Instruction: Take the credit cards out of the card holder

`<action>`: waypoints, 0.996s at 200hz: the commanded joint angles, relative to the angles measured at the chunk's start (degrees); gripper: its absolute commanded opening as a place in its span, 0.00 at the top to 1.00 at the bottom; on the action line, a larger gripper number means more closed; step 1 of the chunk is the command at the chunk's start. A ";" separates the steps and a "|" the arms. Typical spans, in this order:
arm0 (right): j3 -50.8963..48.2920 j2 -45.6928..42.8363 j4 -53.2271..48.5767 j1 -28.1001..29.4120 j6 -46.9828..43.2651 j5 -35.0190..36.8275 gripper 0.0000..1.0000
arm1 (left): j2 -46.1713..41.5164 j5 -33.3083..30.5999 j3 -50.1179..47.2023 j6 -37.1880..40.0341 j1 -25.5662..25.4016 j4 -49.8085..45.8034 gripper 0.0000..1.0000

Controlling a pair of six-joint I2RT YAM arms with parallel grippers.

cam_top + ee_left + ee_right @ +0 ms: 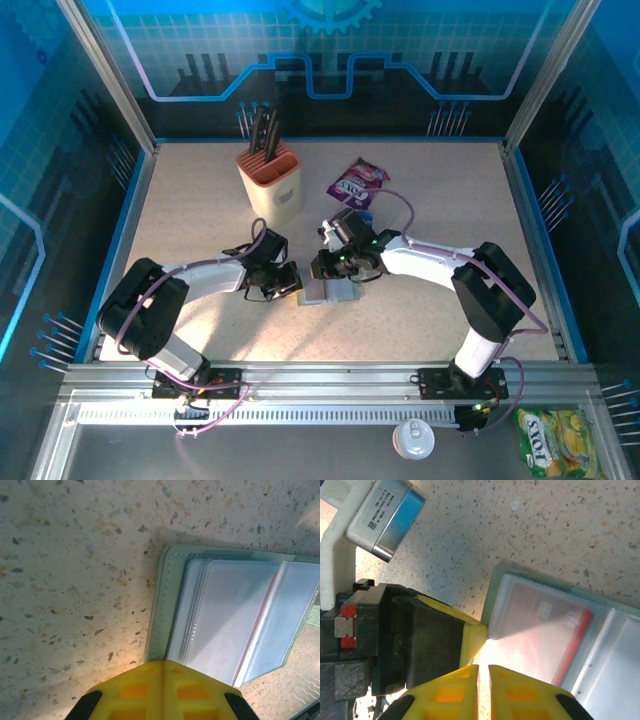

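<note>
**A:** From above, where is everything sitting?

**B:** The card holder (330, 291) is lying open near the middle of the bench (200, 230). The left pincer (288, 284) is meeting it from 9 o'clock, and the right pincer (326, 268) from about 12. The knife block (270, 180) is standing at 11 o'clock and the purple packet (358, 183) at 1, both well apart from it.

**A:** And the left wrist view?

**B:** That pincer is pressing its fingers together at 6 o'clock, right at the holder's stitched edge. Whether it is pinching the cover, I cannot tell. Clear sleeves are fanning toward 3 o'clock, with a red credit card (259, 625) showing edge-on between them.

**A:** The right wrist view?

**B:** Its fingers are all but pressed together, leaving a hairline slit with nothing showing in it. The red card is lying inside a sleeve toward 3 o'clock.

**A:** What is the step asking for?

**B:** I'm judging the cover needs pinning flat while the right pincer is drawing the card along its sleeve, not lifting the holder. Both pincers are crowding one corner. Open bench is waiting at 3 o'clock.
</note>
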 commanded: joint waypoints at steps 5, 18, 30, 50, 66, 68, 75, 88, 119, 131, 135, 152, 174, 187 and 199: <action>0.73 2.35 -1.25 0.69 3.38 -2.49 0.87 | -1.70 0.43 -1.33 -1.07 -0.47 0.36 0.95; 1.08 2.98 -1.82 0.59 4.09 -3.15 0.87 | -1.69 0.56 -1.59 -1.21 -0.47 0.05 0.95; 1.28 3.54 -2.14 0.59 4.64 -3.56 0.87 | -1.54 0.56 -1.91 -1.24 -0.46 -0.12 0.95; 1.47 4.28 -2.05 0.61 4.85 -4.05 0.86 | -1.64 0.76 -2.05 -1.21 -0.57 0.05 0.96; 1.55 4.42 -2.21 0.59 4.85 -4.07 0.87 | -2.66 0.39 -2.29 -1.21 -0.67 0.34 0.96; 1.52 4.34 -2.25 0.60 4.92 -4.06 0.87 | -2.82 0.31 -2.30 -1.11 -0.67 0.38 0.96; 1.52 4.32 -2.23 0.58 4.82 -3.99 0.87 | -3.23 0.16 -2.39 -1.18 -0.62 0.23 0.96; 1.51 4.24 -2.34 0.49 4.81 -3.84 0.87 | -3.63 0.15 -2.34 -1.09 -0.65 -0.18 0.96; 1.53 4.07 -2.49 0.42 4.57 -3.83 0.87 | -4.34 0.62 -2.48 -1.47 -0.91 -0.35 0.96; 1.52 4.09 -2.49 0.39 4.53 -3.82 0.87 | -3.97 0.85 -2.35 -1.43 -1.04 -0.83 0.96; 1.45 4.07 -2.49 0.43 4.57 -3.86 0.86 | -3.65 0.94 -2.31 -1.44 -1.06 -0.94 0.96; 1.30 3.98 -2.40 0.38 4.62 -3.77 0.87 | -2.84 0.89 -2.13 -1.53 -1.14 -1.69 0.97; 0.99 3.51 -2.48 0.29 4.67 -3.45 0.87 | -2.21 0.21 -2.48 -1.54 -1.28 -2.14 0.97; 0.81 3.32 -2.56 0.23 4.68 -3.36 0.86 | -1.71 -0.06 -2.26 -1.35 -1.28 -2.48 0.97; 0.90 3.34 -2.87 0.09 4.71 -3.33 0.86 | -1.29 -0.36 -2.13 -1.19 -1.29 -2.55 0.97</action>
